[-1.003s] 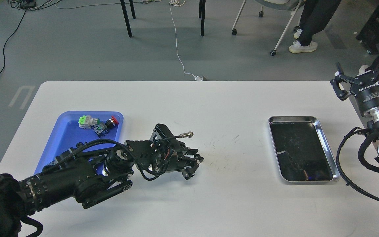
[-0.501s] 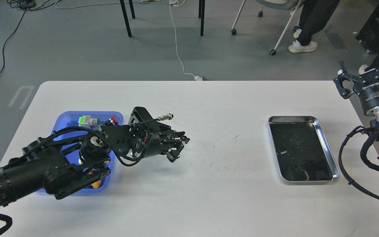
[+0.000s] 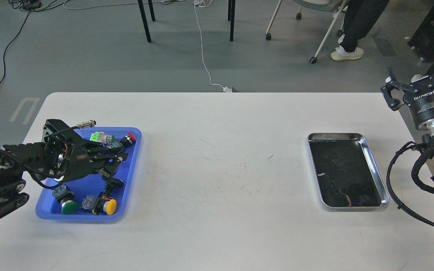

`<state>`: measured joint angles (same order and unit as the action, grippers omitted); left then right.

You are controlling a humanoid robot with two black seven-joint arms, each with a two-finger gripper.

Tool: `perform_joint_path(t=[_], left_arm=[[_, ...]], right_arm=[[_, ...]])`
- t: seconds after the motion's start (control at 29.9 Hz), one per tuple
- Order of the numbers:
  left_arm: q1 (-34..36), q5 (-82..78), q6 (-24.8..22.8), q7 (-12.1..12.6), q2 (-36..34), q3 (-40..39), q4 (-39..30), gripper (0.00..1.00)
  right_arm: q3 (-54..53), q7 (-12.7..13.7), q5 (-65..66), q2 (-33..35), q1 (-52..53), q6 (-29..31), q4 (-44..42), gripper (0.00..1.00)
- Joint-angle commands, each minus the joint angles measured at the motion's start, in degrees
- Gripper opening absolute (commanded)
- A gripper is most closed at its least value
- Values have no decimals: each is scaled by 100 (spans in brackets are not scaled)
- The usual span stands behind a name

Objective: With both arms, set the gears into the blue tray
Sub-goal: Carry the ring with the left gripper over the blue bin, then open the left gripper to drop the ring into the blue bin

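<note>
The blue tray (image 3: pixel 131 177) lies on the left of the white table. My left gripper (image 3: pixel 114 164) hovers over the middle of the tray, its dark fingers curled toward each other. I cannot make out anything between them. The gears are too small to pick out anywhere in this view. My right gripper (image 3: pixel 414 76) is raised beyond the table's far right corner, its fingers spread wide and holding nothing.
Several push-button switches lie in the blue tray: a green-capped one (image 3: pixel 68 206), a yellow-capped one (image 3: pixel 109 206) and a red one (image 3: pixel 129 138). A shiny steel tray (image 3: pixel 347 169) sits on the right. Chair legs, cables and a person's feet are on the floor behind.
My left arm has swung left from the table's middle, carrying its gripper over the blue tray and uncovering the green and yellow buttons. The right gripper has barely shifted.
</note>
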<state>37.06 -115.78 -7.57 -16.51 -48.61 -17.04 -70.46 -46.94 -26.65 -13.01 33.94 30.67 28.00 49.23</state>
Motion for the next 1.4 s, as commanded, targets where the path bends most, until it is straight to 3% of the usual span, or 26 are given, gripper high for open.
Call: perform_joint_path(t=[0.0, 0.33, 0.4, 0.47, 0.64, 0.74, 0.84, 0.97, 1.1, 1.24, 1.37], left_arm=[[-41, -15, 45, -2, 10, 87, 217, 17], [-85, 12, 89, -2, 27, 360, 384, 23], [-94, 47, 133, -2, 80, 360, 463, 35], [-94, 47, 185, -2, 124, 360, 516, 60], [-94, 73, 475, -55, 124, 272, 525, 77], [-42, 440, 599, -72, 133, 246, 525, 80], [81, 1519, 608, -72, 133, 79, 525, 83], [257, 4003, 599, -46, 229, -622, 577, 97], [502, 6264, 564, -46, 466, -1020, 902, 98], [1004, 7883, 555, -55, 853, -1108, 1201, 98], [1084, 9404, 546, -46, 1248, -1590, 1561, 98]], right_arm=[[-8, 2, 0, 16, 18, 0, 25, 99], [-8, -6, 0, 16, 9, 0, 60, 99], [1, -6, 0, 16, 9, 0, 78, 99], [1, -7, 0, 16, 18, 0, 78, 99], [-8, -7, 0, 25, 35, 0, 95, 99], [9, -7, 18, 42, 158, 0, 69, 99], [27, -7, 44, 42, 378, 0, 43, 99], [-8, -7, 44, 42, 720, -162, 34, 99], [-244, 2, 44, -1, 897, -733, 34, 99], [-421, 37, 44, -28, 1045, -761, -1, 99], [-491, 72, 36, -54, 1213, -770, -185, 99]])
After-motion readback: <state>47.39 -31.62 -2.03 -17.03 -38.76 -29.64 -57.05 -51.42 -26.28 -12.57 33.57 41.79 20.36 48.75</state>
